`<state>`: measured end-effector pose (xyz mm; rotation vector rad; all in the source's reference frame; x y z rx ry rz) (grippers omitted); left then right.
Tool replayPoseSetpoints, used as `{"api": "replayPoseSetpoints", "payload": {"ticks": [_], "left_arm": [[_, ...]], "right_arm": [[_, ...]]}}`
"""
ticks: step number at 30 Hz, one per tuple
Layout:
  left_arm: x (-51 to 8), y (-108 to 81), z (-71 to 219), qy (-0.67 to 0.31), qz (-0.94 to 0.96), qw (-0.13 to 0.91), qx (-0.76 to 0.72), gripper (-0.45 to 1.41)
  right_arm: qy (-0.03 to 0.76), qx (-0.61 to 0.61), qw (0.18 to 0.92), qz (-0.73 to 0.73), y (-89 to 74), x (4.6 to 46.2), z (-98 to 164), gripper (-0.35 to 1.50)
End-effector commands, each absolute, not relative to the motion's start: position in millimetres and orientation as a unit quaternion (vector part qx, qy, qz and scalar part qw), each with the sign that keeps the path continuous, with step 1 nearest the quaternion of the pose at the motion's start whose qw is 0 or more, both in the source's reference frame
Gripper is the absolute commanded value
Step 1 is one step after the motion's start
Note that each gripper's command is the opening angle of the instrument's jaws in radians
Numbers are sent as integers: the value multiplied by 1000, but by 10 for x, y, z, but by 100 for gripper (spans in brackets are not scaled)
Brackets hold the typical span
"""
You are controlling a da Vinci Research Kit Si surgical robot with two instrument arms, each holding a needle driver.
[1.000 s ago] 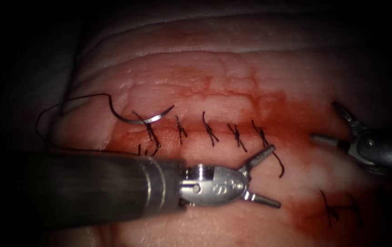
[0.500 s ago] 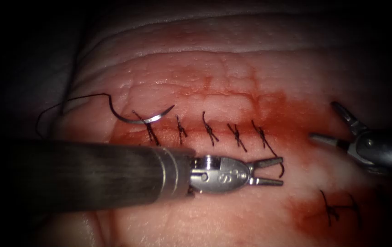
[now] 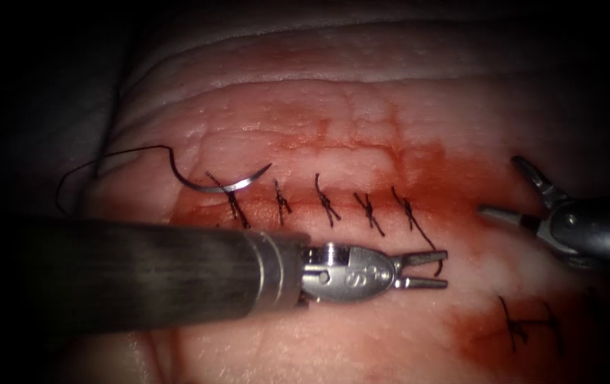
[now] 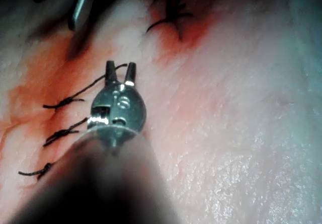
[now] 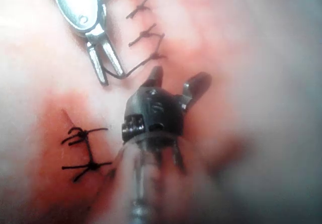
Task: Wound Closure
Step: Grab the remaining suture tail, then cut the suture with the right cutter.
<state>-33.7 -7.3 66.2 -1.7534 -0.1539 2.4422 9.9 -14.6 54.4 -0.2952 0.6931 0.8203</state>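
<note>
The tissue point(image 3: 362, 121) carries a cut closed by several dark stitches point(image 3: 326, 203). The curved needle point(image 3: 227, 185) lies free on the tissue at the left end of the cut, held by neither tool. Its thread point(image 3: 131, 151) loops off to the left. My left tool point(image 3: 434, 269) lies below the cut, jaws a narrow gap apart around the long tail point(image 3: 424, 238) of the rightmost stitch. In the left wrist view that tail point(image 4: 88, 87) crosses one jaw of the left tool point(image 4: 121, 65). My right tool point(image 3: 504, 186) waits wide open and empty right of the cut, also seen from its wrist point(image 5: 178, 75).
Red fluid point(image 3: 433, 178) stains the tissue around the right end of the cut. Another knotted stitch point(image 3: 515, 323) sits apart at the lower right, in a second red patch. The left tool's thick shaft point(image 3: 141, 274) covers the lower left of the tissue.
The left tool slid right along the tissue to the rightmost stitch's tail, and its jaws narrowed from wide open to a small gap. Needle and right tool stayed nearly still.
</note>
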Motion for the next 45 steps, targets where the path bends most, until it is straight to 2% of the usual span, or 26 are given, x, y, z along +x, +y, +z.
{"api": "replayPoseSetpoints", "payload": {"ticks": [1, 9, 10, 11, 14, 20, 25, 35, 45], "left_arm": [[-341, -73, 666, -52, 809, 66, -582, -45], [-337, -67, 658, -55, 808, 68, -583, -45], [-336, -65, 657, -56, 807, 68, -584, -45], [-334, -63, 656, -58, 807, 68, -584, -45], [-323, -52, 649, -56, 804, 75, -588, -45], [-296, -35, 634, -51, 803, 92, -586, -45], [-292, -35, 633, -52, 804, 93, -586, -45], [-298, -47, 639, -49, 811, 87, -576, -45], [-299, -49, 640, -59, 812, 94, -573, -45]], "right_arm": [[329, -139, 849, 389, -150, 106, 550, 119], [332, -129, 854, 380, -149, 104, 560, 109], [336, -127, 853, 378, -149, 104, 560, 111], [345, -124, 856, 365, -148, 104, 562, 121], [386, -104, 869, 290, -146, 106, 566, 128], [457, -75, 868, 179, -156, 127, 584, 131], [476, -51, 869, 124, -172, 148, 605, 135], [525, -69, 842, 100, -172, 181, 612, 118], [522, -97, 843, 88, -173, 206, 630, 116]]}}
